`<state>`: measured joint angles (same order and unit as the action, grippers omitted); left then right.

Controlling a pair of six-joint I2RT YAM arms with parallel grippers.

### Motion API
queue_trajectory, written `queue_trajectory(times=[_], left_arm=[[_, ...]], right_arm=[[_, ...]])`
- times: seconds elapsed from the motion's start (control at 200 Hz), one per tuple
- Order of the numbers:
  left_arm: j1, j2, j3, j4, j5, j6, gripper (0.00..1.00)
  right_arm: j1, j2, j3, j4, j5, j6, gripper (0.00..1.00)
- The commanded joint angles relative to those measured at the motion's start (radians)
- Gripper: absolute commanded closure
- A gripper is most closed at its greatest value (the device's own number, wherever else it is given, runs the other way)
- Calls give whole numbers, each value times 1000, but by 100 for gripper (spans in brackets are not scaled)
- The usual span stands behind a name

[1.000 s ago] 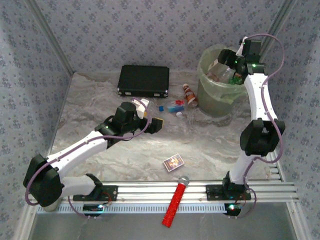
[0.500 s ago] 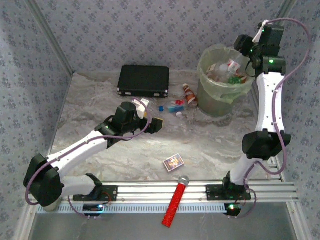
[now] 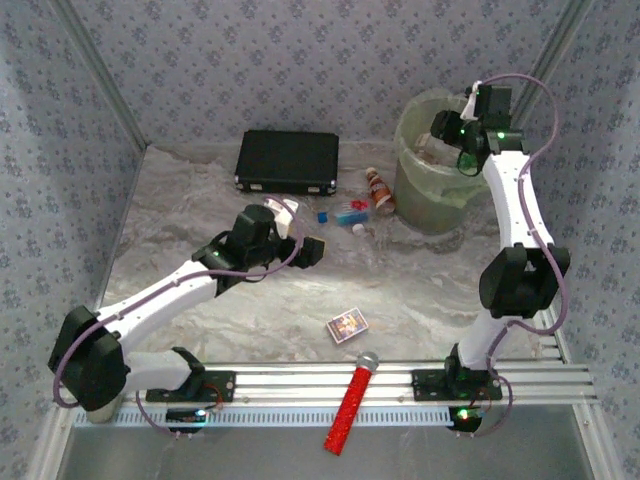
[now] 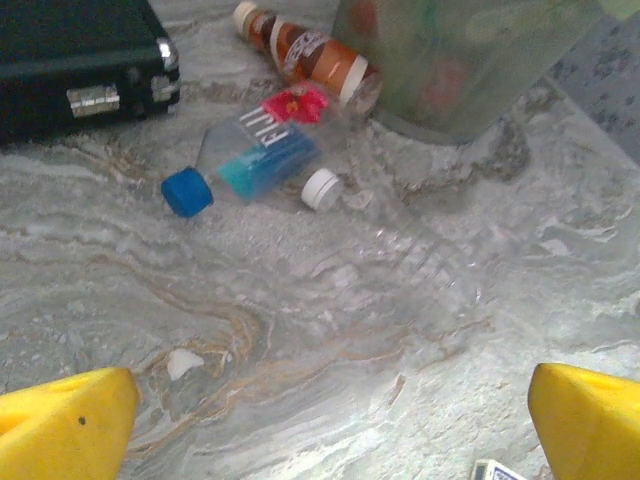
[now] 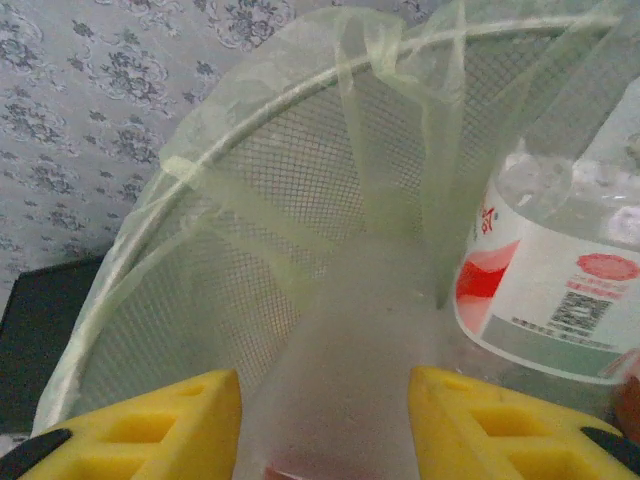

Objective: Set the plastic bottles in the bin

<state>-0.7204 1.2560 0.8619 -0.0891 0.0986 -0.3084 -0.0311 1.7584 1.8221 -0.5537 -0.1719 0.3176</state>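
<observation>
- Yellow foam fingers of the left gripper (image 4: 325, 428) are standing wide apart above the table (image 4: 420, 340), holding nothing and touching nothing.
- Three bottles are lying ahead of it. The blue-capped bottle (image 4: 255, 165) is a little left of centre, its long axis slanting, with the cap pointing back and left toward the gripper.
- The white-capped bottle (image 4: 322, 189) is lying just right of it, and the orange bottle (image 4: 310, 60) is farther ahead, just beside the bin (image 4: 470, 60).
- The bin is standing beyond them, ahead and to the right.
- The left arm looks much the nearer to these bottles.
- The right gripper (image 5: 325, 420) is hanging in the bin's mouth, its fingers close on either side of a cloudy shape. I cannot tell whether that is a bottle or the liner, or whether it is clamped.
- A labelled bottle (image 5: 545, 280) is lying in the bin, ahead and right of it.
</observation>
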Motion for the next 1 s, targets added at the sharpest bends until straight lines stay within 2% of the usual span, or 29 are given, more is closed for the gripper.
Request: queue_trajectory(times=[0.0,0.185,0.315,0.425,0.595,0.725,0.88,0.999], left_arm=[[-4,36,63,-50,-24,-2,0],[-4,89,125,-86,-33,-7,0],[-4,140,180,-116,-57,-7,0],[2,204,244,-139,-55,63,0],[67,341,363,-149,98,197,2],[124,460,463,-169,193,291,3],[155,608,616,-250,222,401,3],[164,705,706,-283,240,454,3]], right_arm=[[-3,-51,-39,22,-24,8,52],[-17,-43,106,-43,-18,-23,51],[-42,-49,207,-124,-9,-47,41],[-64,-84,220,-167,-35,-59,36],[-70,-187,100,-219,-134,-88,30],[-76,-282,-22,-264,-261,-106,28],[-75,-396,-151,-308,-372,-121,28],[-75,-489,-237,-336,-407,-125,28]])
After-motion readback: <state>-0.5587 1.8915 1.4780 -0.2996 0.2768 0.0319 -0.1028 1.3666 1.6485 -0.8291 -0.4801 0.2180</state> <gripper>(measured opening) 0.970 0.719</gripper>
